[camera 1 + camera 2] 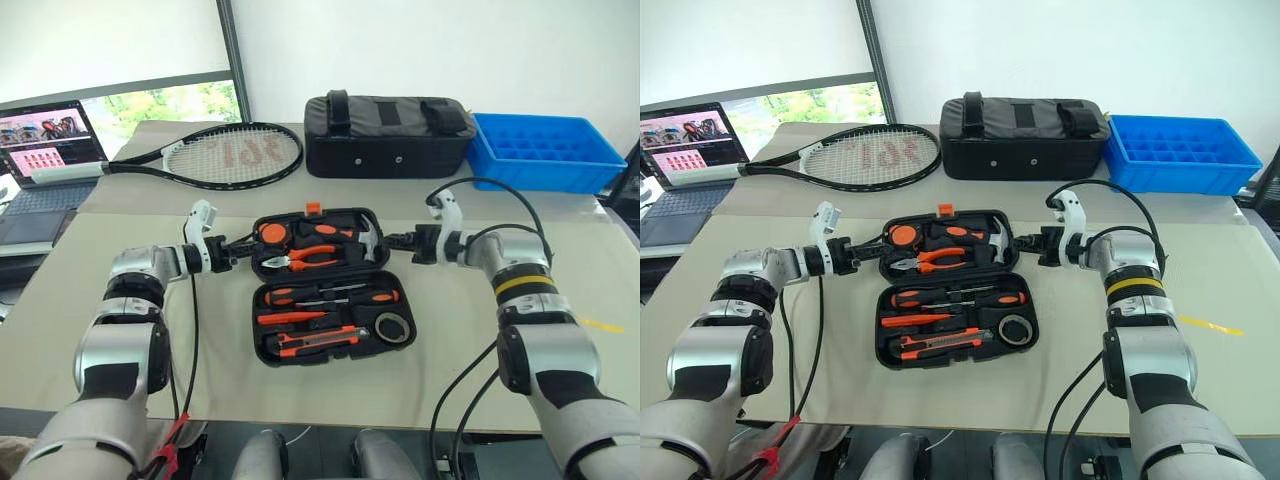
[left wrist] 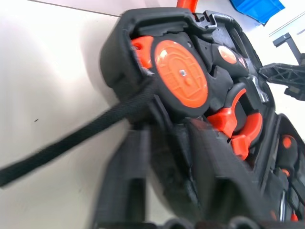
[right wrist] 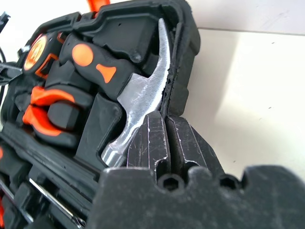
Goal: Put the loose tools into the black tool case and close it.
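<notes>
Two pincers meet the far half of the case, one on each side. The right pincer is clenched on the side wall of that half, its tips pinching the rim just beside the hammer. The left pincer sits at the opposite wall, fingers drawn in close about the rim by the round orange tape measure; whether it truly grips the wall I cannot tell, as the fingers blur there.

Tools already lie in their slots: pliers in the far half, screwdrivers, knife and tape roll in the near half. The case lies open and flat on the worktop, mid-front of the robot. No loose tools show on the worktop, so closing looks like the step in hand.

To do it well, both sides should lift together and swing the far half over toward the near one, kept level so nothing tips out, then press down until the orange latch catches.

Eye views give the whole layout, with racket, bag and blue tray well behind. Wrist views alone give the pinch on the rim.
</notes>
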{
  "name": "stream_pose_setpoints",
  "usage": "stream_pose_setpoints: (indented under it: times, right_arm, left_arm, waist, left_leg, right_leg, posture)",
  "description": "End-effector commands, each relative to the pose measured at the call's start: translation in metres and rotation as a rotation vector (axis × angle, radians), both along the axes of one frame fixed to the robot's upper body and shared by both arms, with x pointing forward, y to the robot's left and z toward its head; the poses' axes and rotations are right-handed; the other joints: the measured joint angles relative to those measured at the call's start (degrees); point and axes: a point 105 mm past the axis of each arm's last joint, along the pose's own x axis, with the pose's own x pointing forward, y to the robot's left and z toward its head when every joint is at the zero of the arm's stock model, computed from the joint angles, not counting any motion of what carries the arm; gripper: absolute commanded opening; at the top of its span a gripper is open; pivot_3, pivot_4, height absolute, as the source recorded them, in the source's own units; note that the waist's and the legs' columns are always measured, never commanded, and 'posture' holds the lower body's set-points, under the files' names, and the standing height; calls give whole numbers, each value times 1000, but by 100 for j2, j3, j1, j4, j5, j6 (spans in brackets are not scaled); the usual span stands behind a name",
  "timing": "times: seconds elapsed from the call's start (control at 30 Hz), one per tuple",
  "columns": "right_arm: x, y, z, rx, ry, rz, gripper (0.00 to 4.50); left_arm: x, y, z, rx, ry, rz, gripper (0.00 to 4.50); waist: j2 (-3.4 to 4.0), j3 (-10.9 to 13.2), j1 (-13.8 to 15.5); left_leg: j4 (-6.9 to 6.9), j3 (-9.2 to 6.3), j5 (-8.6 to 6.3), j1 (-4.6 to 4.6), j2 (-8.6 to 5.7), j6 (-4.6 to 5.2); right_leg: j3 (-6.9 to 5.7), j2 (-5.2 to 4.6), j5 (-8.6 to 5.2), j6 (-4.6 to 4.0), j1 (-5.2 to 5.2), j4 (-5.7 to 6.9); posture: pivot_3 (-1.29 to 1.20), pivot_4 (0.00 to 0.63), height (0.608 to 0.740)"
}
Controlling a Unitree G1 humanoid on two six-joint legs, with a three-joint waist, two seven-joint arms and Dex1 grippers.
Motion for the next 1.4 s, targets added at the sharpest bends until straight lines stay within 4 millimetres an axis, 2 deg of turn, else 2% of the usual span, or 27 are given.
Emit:
stream_pose_setpoints:
  times: [0.03, 0.23, 0.37, 0.6, 0.8, 0.9, 1.1, 1.27, 1.37, 1.4]
  right_arm:
    - [10, 0, 27, 41, -103, -29, 0]
    - [14, -7, 48, 101, -199, -64, 0]
    - [12, -20, 66, 107, -349, -74, 0]
    - [-3, -27, 76, 75, -534, -27, 0]
    - [-23, -31, 78, 31, -702, 21, 0]
    - [-32, -35, 74, -20, -783, 50, 0]
    - [-50, -38, 59, -210, -921, 172, 0]
    - [-67, -45, 47, -289, -932, 259, 0]
    - [-79, -50, 41, -332, -909, 314, 0]
    - [-85, -52, 36, -358, -894, 346, 354]
  left_arm:
    - [2, -12, 27, -77, -82, -80, 21]
    - [12, -19, 48, -117, -219, -63, 21]
    - [28, -25, 77, -79, -399, -4, 21]
    - [32, -35, 97, 46, -578, -41, 21]
    - [16, -41, 82, 301, -838, -201, 21]
    - [13, -36, 68, 421, -927, -200, 21]
    - [-4, -38, 59, 562, -1136, -279, 21]
    - [-13, -37, 61, 598, -1260, -271, 21]
    - [-27, -39, 57, 650, -1354, -348, 21]
    - [-33, -39, 52, 671, -1380, -394, 6]
  waist:
    - [0, 0, 3]
    - [0, 1, 12]
    - [1, 2, 35]
    - [3, 2, 4]
    - [7, 0, 8]
    - [7, 0, 25]
    - [8, 0, 39]
    - [9, 0, 53]
    - [9, 0, 87]
    - [11, -1, 100]
  left_leg:
    - [0, 0, 0, 0, 0, 0]
    - [1, -4, 1, -5, -2, -1]
    - [1, -8, 2, -19, -3, -2]
    - [-7, -14, 2, -32, -5, -3]
    - [-10, -14, 3, -27, -3, -4]
    - [-6, -13, 3, -27, -3, -5]
    - [0, -11, 3, -20, -6, -4]
    - [5, -10, 3, -4, -8, -4]
    - [6, -10, 3, 1, -7, -4]
    - [5, -10, 3, 1, -7, -4]
  right_leg:
    - [0, 0, 0, 0, 0, 0]
    - [-1, -2, 0, 0, 0, -1]
    - [-3, -2, 0, 1, -7, -3]
    - [-4, -2, 2, 4, -17, -5]
    - [-3, -1, 2, 4, -17, -4]
    - [-3, -1, 2, 4, -16, -6]
    - [3, -3, 2, 4, -5, -6]
    - [6, -3, 2, 4, 7, -6]
    - [7, -3, 2, 5, 10, -4]
    - [7, -3, 2, 4, 11, -4]
  posture:
    - [0, 150, 708]
    - [0, 150, 708]
    - [0, 150, 708]
    - [0, 150, 708]
    - [0, 150, 708]
    - [0, 150, 708]
    - [0, 150, 708]
    - [0, 150, 708]
    - [0, 150, 708]
    - [0, 150, 708]
